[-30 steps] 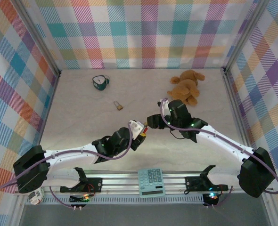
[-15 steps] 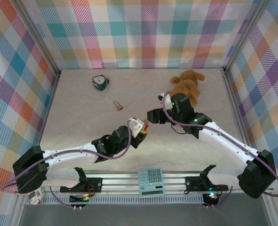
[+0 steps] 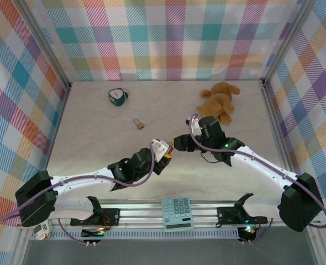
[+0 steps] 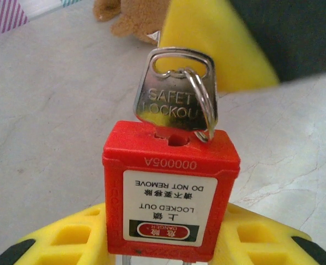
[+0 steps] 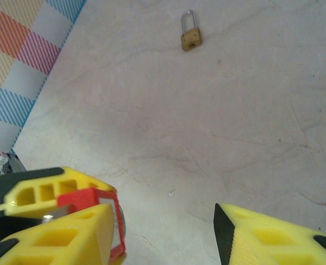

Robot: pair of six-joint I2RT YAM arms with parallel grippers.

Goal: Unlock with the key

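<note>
Key (image 4: 174,91) is seated in the keyway of the red padlock (image 4: 171,193). Its blade is buried, and its stamped silver head and split ring (image 4: 203,105) stand clear of the body. The left gripper (image 3: 162,152) is clamped on that padlock and holds it off the table (image 3: 96,143) near mid-field, keyway end facing the opposite arm. The right gripper (image 5: 163,215) is spread wide with nothing between its fingers. One yellow finger (image 4: 207,49) sits close behind the key head, but contact cannot be confirmed. Insertion is judged complete. The turn is judged outstanding, since nothing grips the key head. The shackle end lies hidden below the left wrist view, so release of the lock cannot be verified either way. What is left, by this reading, is to close the right fingers on the key head, rotate it, and free the shackle. The head is thin and the ring hangs loose beside it, so a pinch could catch the ring instead. A brass padlock (image 5: 190,37) lies well apart on the far table, untouched.
</note>
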